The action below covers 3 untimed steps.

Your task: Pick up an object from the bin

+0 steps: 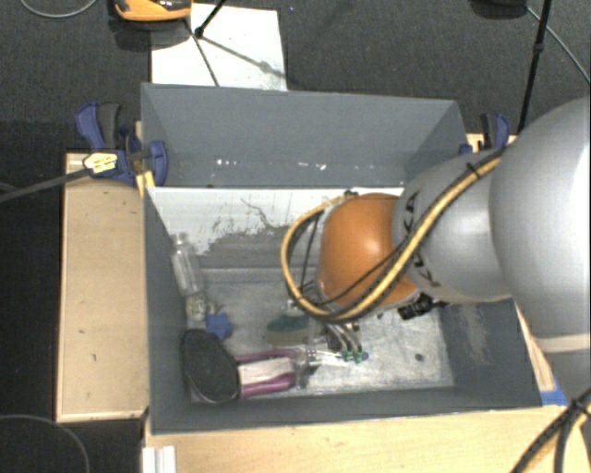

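The grey arm [517,231] reaches in over the right side of the bin [277,139]. A rounded orange cover [355,245] sits at its wrist, looped by yellow-and-black cables [300,277]. Beneath it the gripper [334,349] points down, low near the bin's front wall.

A dark floor [388,46] with a white sheet [259,28] on it.

Bottle [187,275] lies behind the brush [211,368], left of the tool [342,349]

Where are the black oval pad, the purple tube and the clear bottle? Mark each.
black oval pad [208,368]: camera view, its top face.
purple tube [266,374]: camera view, its middle.
clear bottle [187,273]: camera view, its body.
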Available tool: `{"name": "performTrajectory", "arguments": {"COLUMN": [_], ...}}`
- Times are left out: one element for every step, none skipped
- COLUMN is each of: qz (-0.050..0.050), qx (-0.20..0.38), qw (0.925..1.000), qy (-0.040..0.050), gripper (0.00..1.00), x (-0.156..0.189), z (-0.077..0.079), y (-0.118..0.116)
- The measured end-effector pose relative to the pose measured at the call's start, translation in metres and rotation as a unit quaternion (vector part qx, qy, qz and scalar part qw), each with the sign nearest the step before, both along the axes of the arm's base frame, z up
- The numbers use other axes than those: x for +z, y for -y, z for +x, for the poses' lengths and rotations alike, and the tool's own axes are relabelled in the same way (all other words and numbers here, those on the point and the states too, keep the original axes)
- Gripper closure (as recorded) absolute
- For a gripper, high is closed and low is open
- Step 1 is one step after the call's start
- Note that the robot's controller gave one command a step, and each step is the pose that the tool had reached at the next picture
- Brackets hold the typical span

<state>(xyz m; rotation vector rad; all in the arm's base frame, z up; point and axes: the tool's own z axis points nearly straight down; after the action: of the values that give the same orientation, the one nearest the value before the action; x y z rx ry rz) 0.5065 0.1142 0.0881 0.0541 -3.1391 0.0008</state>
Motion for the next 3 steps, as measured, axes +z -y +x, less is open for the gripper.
{"name": "performTrajectory", "arguments": {"qz": [0.001, 0.000, 0.005], "qx": [-0.143, -0.221, -0.289], "qw": [0.9898, 0.9753, 0.9573], "qy": [0.0014, 0.0010, 0.0062], "gripper": [0.00, 0.00, 0.00], "x": [0.013, 0.013, -0.006], "z": [0.015, 0.027, 0.043], "y": [0.015, 0.010, 0.028]}}
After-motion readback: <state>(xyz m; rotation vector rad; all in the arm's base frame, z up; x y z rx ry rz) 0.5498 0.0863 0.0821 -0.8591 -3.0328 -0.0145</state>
